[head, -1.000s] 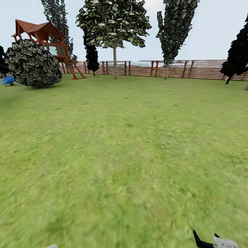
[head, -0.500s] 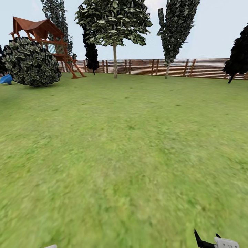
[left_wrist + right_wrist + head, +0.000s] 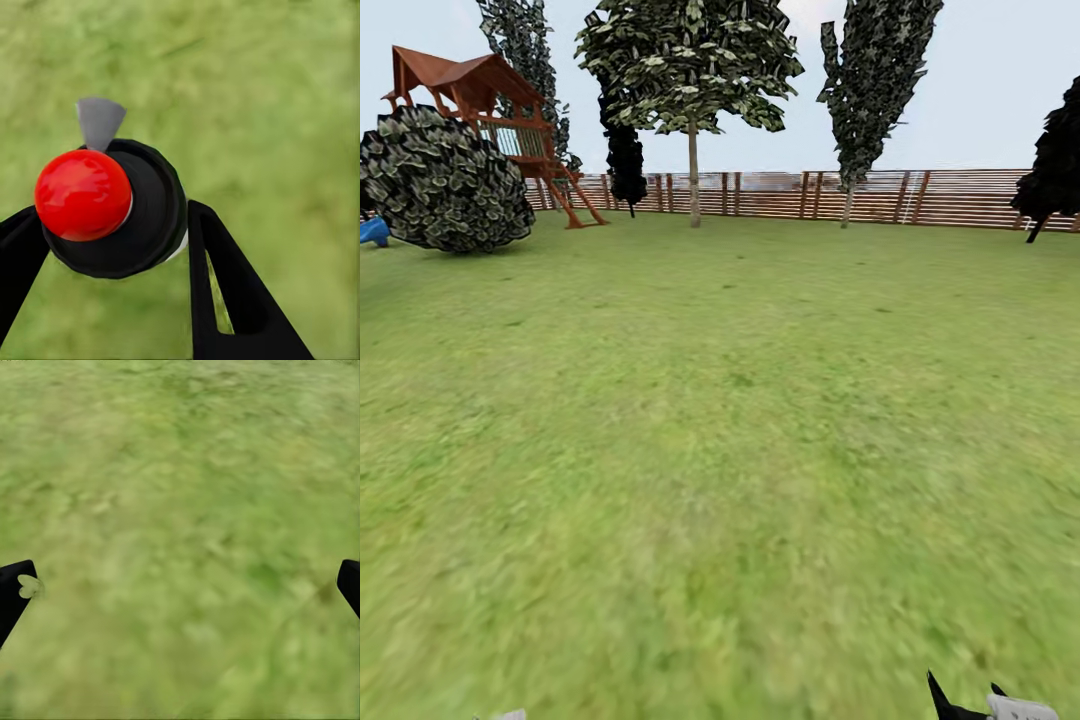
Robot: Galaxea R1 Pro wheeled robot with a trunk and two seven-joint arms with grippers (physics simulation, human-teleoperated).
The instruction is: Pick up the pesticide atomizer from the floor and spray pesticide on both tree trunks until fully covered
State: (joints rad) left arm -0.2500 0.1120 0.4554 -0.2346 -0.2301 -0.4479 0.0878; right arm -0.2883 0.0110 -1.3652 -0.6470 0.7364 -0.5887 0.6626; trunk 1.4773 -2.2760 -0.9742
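You see mottled green lawn (image 3: 720,450), a brown slatted fence (image 3: 920,198), and the atomizer (image 3: 112,210): black body, glossy red cap, grey nozzle.

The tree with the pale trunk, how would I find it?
Look along the brown slatted wooden fence at the lawn's far edge. Right of the red-roofed wooden playhouse stands a tree with a straight grey-tan trunk. Unlike its narrow dark neighbours, its leafy top spreads wide.

Left claw (image 3: 112,247) clamped on atomizer (image 3: 112,214), right claw (image 3: 180,592) spread wide
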